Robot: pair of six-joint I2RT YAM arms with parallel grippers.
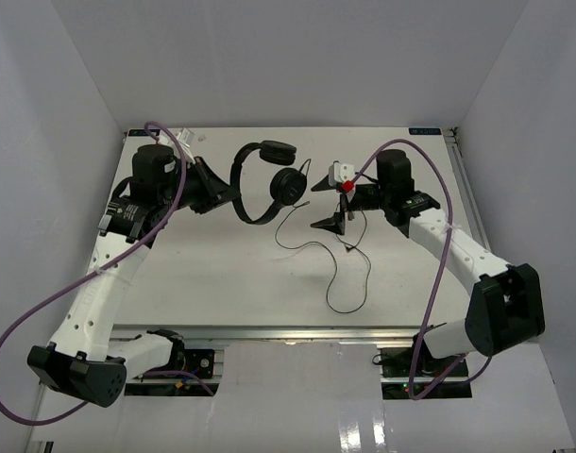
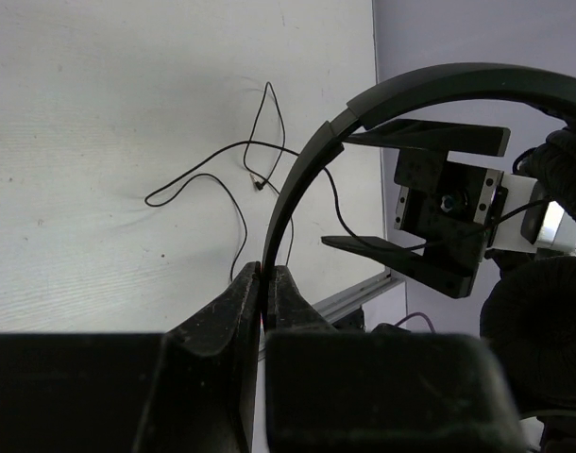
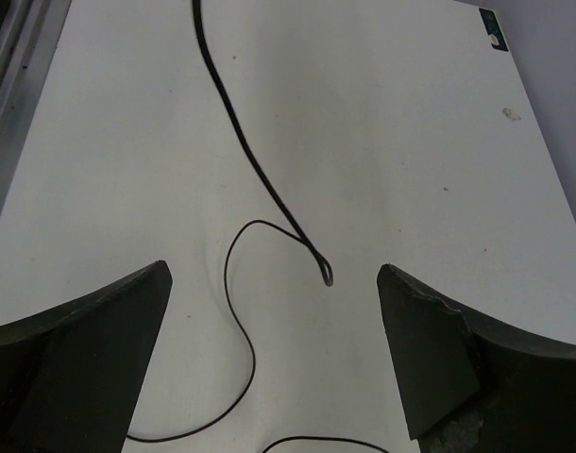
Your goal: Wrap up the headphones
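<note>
The black headphones are held up above the table. Their headband is pinched in my left gripper, whose jaws are shut on it. The two ear cups hang to the right of that grip. The thin black cord trails from the cups down onto the table in loose loops. My right gripper is open and empty, just right of the lower cup and above the cord. In the right wrist view a tight bend of the cord lies between its spread fingers.
White table inside white walls. A metal rail runs along the near edge. Purple robot cables loop beside both arms. A small white and red part sits on the right wrist.
</note>
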